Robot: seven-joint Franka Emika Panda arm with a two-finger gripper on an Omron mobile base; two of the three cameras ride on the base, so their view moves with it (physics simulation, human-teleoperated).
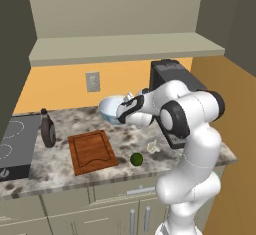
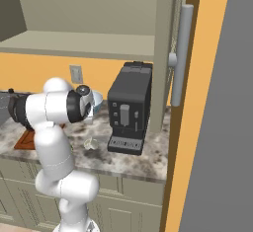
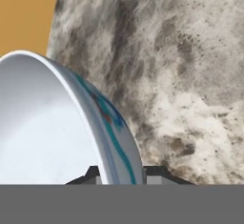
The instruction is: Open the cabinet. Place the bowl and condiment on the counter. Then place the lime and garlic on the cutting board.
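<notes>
The cabinet (image 1: 125, 46) stands open, and its door with the silver handle (image 2: 182, 53) is swung out to the right. The white and blue bowl (image 1: 109, 110) (image 2: 97, 99) (image 3: 47, 132) rests on the back of the counter (image 1: 60, 174). My gripper (image 3: 123, 175) (image 1: 126, 102) is shut on its rim, one finger inside and one outside. The dark condiment bottle (image 1: 48, 129) stands upright on the counter, left of the cutting board (image 1: 91, 151) (image 2: 24, 139). The lime (image 1: 136, 159) and the garlic (image 1: 153, 146) (image 2: 90, 143) lie on the counter to the right of the board.
A black coffee machine (image 1: 172, 79) (image 2: 129, 107) stands just right of the arm, close to the bowl. A black stovetop (image 1: 15, 144) lies at the far left. An outlet (image 1: 92, 81) sits on the orange wall.
</notes>
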